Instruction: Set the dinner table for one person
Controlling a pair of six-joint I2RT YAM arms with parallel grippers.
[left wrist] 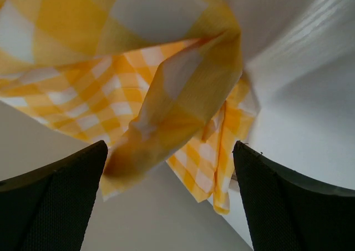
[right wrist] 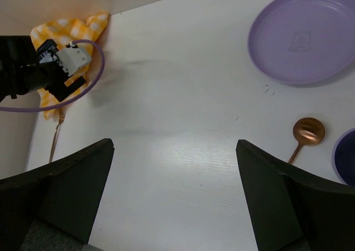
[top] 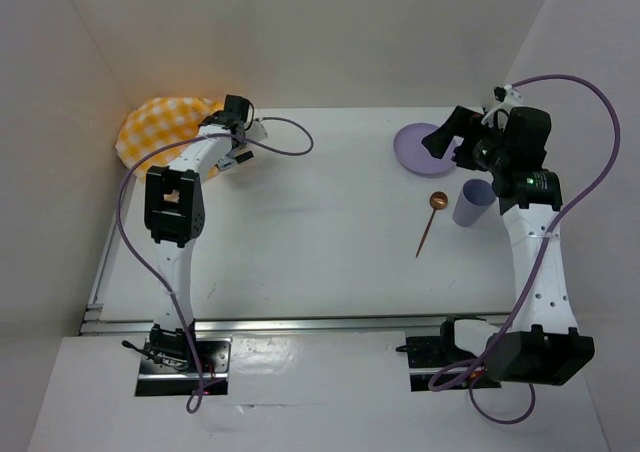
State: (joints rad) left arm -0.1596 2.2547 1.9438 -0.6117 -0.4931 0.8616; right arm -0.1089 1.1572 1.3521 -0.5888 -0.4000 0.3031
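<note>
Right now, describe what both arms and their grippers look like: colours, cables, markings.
Both the left arm and the right arm have white links joined by chunky black joint housings. A purple cable loops loosely along each one. The left gripper and right gripper have broad black fingers with a fine textured surface. No markings are readable.

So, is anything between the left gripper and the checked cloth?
Nothing visible. The left gripper is open, and the checked cloth lies bunched right in front of its fingers, in the far-left corner of the dinner table.
</note>
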